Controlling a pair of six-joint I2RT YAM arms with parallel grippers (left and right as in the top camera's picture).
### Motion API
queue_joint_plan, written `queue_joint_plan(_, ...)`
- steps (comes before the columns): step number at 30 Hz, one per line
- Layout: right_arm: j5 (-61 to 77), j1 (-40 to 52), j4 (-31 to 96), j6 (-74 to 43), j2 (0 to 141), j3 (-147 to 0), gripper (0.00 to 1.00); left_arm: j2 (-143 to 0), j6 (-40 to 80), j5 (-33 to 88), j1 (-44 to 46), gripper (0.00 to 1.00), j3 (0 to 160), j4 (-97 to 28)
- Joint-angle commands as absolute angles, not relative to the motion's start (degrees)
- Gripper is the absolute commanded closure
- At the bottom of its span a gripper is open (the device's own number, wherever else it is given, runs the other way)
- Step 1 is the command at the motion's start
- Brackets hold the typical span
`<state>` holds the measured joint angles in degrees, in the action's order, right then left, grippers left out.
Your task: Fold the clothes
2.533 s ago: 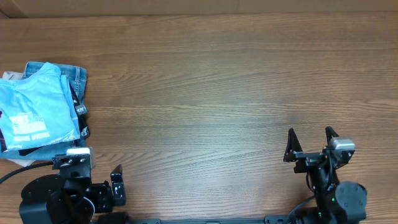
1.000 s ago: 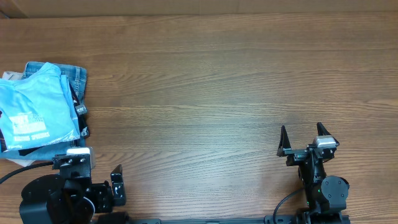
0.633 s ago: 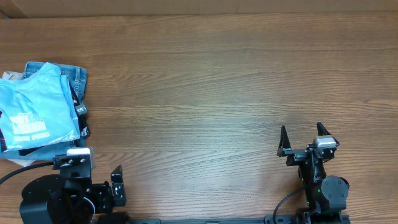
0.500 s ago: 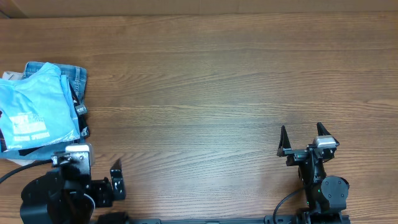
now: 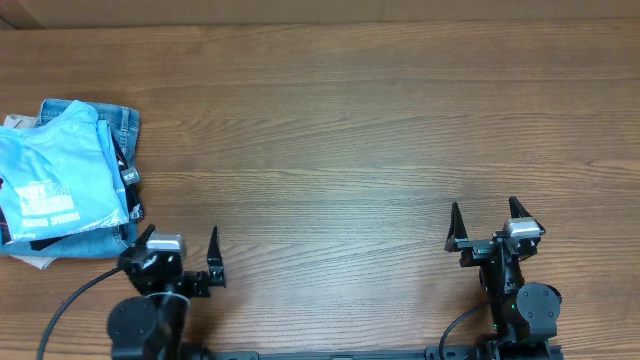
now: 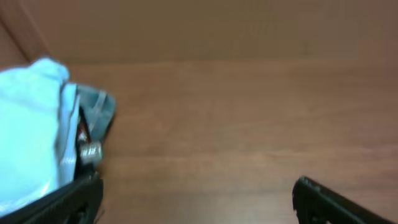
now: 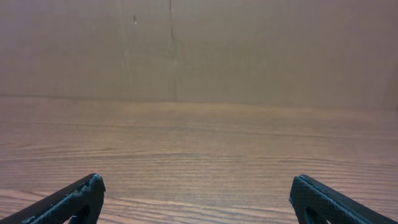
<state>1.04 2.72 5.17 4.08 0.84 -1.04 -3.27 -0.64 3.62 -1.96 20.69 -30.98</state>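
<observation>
Currently: both end effectors open, T-shirt lying unheld on its pile

1. Sky-blue T-shirt (image 5: 55, 180). The garment lies roughly folded on top of a small pile at one end of the wooden worktop (image 5: 330, 130), print side up. The pale lettering on it is too small to read. Blue denim jeans (image 5: 122, 118) lie beneath it and show along the far corner and inner side of the pile. A black garment (image 5: 128, 185) shows as a narrow strip on that same inner side. Nothing grips or touches the T-shirt.

2. Left end effector (image 5: 180, 243). It stands near the T-shirt, just off the near inner corner of the pile and apart from the fabric. Its jaws are spread wide and there is only bare wood between them. The left wrist view is blurred. It shows the two black fingertips at the lower corners of the picture, with the T-shirt and a fold of denim at the left side.

3. Right end effector (image 5: 485, 215). It stands well apart from the T-shirt, toward the opposite end of the worktop and along the same near edge. Its jaws are also fully spread and hold nothing. The right wrist view shows only wood grain ahead of the fingertips, with a brown cardboard wall (image 7: 249, 50) beyond it.
</observation>
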Motion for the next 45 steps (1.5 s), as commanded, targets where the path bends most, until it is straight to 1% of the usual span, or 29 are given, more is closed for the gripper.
queue_joint_plan(1, 1.0, 3.0, 4.8, 3.9, 0.2, -0.5, 0.00, -0.2, -1.5, 2.7, -1.5, 0.00, 14.1, -23.0)
queue_joint_plan(7, 1.0, 3.0, 4.8, 3.9, 0.2, -0.5, 0.00, -0.2, -1.8, 0.6, -1.4, 0.00, 4.3, -1.8)
queue_joint_plan(10, 1.0, 3.0, 4.8, 3.9, 0.2, -0.5, 0.00, -0.2, -1.8, -0.2, -1.4, 0.00, 0.1, 4.7)
queue_joint_plan(15, 1.0, 3.0, 4.8, 3.9, 0.2, -0.5, 0.00, -0.2, -1.5, 0.0, -1.4, 0.00, 0.3, -4.5)
queue_joint_plan(45, 1.0, 3.0, 4.8, 3.9, 0.2, -0.5, 0.00, -0.3, -1.5, 0.0, -1.5, 0.00, 0.3, -4.4)
